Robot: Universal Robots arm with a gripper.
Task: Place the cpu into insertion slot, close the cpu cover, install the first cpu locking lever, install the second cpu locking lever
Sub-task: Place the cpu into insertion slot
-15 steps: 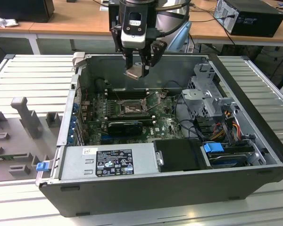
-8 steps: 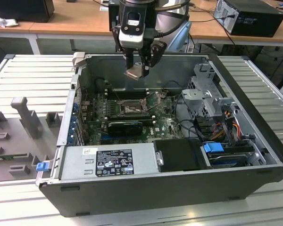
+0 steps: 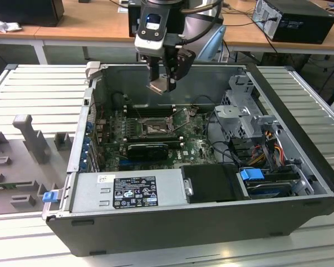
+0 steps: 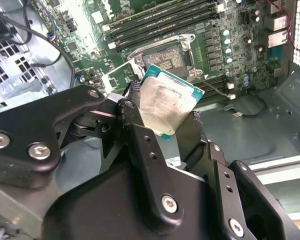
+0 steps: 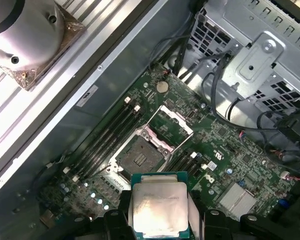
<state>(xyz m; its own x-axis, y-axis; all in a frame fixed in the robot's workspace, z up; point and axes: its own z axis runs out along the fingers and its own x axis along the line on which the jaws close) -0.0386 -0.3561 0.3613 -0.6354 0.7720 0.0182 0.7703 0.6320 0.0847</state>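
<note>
My gripper [image 3: 165, 83] hangs above the open computer case, over its back wall, shut on the cpu [image 3: 159, 86]. In both wrist views the cpu [image 4: 166, 106] [image 5: 160, 210] is a pale silver square with a green rim, pinched by its edges between the black fingers [image 4: 135, 120]. Below and in front of it on the green board lies the insertion slot [image 3: 154, 129] [image 5: 139, 156], with a dark bare centre. The cpu cover [image 5: 171, 125] is swung open beside the slot, a silvery frame with a window.
Long black memory slots [image 5: 107, 135] run beside the socket. A black card [image 3: 147, 149] lies in front of it. A metal drive cage [image 3: 242, 114] and cables fill the exterior view's right. The power supply [image 3: 133, 192] spans the front. The case walls [image 3: 222, 78] stand all round.
</note>
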